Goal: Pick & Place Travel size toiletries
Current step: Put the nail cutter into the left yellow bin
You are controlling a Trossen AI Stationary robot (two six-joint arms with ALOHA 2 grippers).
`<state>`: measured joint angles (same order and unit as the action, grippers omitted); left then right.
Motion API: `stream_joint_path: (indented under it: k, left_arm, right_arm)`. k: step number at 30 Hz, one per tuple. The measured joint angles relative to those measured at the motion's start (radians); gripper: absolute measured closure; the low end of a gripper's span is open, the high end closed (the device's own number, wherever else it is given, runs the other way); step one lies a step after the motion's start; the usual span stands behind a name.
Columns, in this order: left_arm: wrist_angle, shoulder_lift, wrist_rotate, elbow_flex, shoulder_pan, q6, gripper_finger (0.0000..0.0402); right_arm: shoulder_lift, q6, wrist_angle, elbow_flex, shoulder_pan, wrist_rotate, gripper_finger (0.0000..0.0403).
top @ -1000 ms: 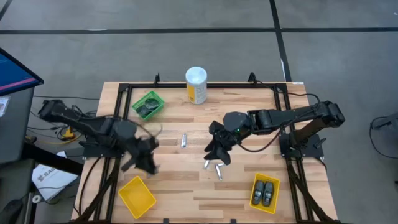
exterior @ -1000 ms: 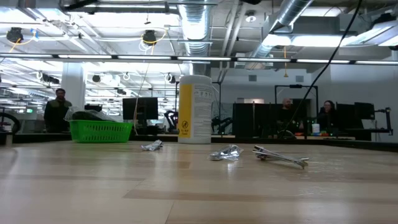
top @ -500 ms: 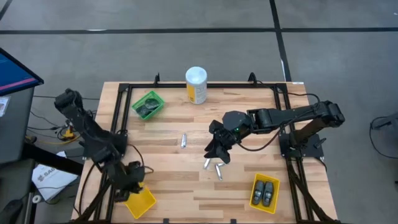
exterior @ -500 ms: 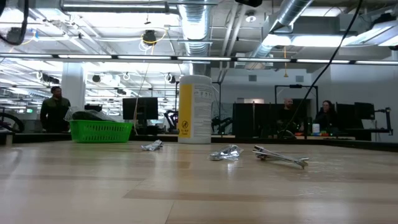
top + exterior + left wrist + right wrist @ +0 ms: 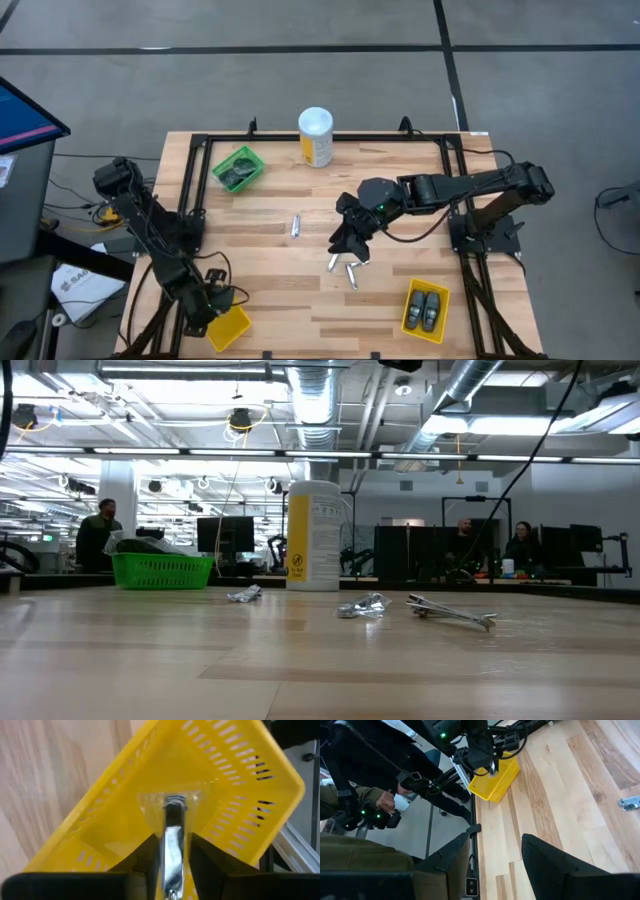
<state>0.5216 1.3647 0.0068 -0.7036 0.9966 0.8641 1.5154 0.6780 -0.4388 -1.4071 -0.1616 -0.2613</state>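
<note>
My left gripper (image 5: 214, 304) (image 5: 172, 841) hangs over the yellow bin (image 5: 232, 328) (image 5: 235, 785) at the table's near left corner, shut on a small silver tube (image 5: 173, 832). My right gripper (image 5: 350, 243) (image 5: 492, 870) is open and hovers mid-table high above two silver tubes (image 5: 333, 262) (image 5: 352, 274) lying flat on the wood. A third tube (image 5: 296, 226) lies to their left. In the low view the tubes (image 5: 362, 606) (image 5: 450, 612) (image 5: 245, 594) lie on the tabletop. Dark discs sit in the green bin (image 5: 238, 168); two dark oval pods lie in the right yellow bin (image 5: 425, 308). My left gripper pinches the silver tube between its two fingers (image 5: 150, 852), which lie across the tube's body (image 5: 174, 851). The fingers point down from above. The tube runs on beyond them, its capped end (image 5: 174, 800) down inside the yellow bin; whether that end touches the bin floor, I cannot tell.
A tall white-and-yellow canister (image 5: 315, 137) (image 5: 313, 535) stands at the far edge. A black frame (image 5: 190, 190) rims the table. Bare wood lies between the bins along the near edge. People stand in the room behind, and a hand (image 5: 387, 800) shows off the table's left side.
My left arm has swung from the table's left middle toward the near edge and come down over the near-left yellow bin, carrying the silver tube. The right arm and the tubes on the table have stayed put.
</note>
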Motion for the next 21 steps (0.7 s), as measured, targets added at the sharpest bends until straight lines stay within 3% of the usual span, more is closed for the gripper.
stream_joint_path:
  k: [7,13,17,21]
  left_arm:
    - [-0.008,-0.033,0.001,0.000,0.000,-0.017,0.0222]
    - [-0.013,-0.132,0.002,0.000,-0.027,0.083,0.0145]
    - [-0.022,-0.250,-0.048,0.000,-0.092,0.168,0.0135]
    - [-0.054,-0.383,-0.225,0.000,-0.168,0.173,0.0147]
  right_arm:
    - [0.000,0.005,-0.057,0.000,0.000,0.017,0.0209]
    - [0.001,0.123,-0.237,0.000,-0.001,0.144,0.0176]
    - [0.015,0.283,-0.405,0.025,-0.009,0.254,0.0173]
    - [0.054,0.346,-0.470,0.079,-0.025,0.263,0.0174]
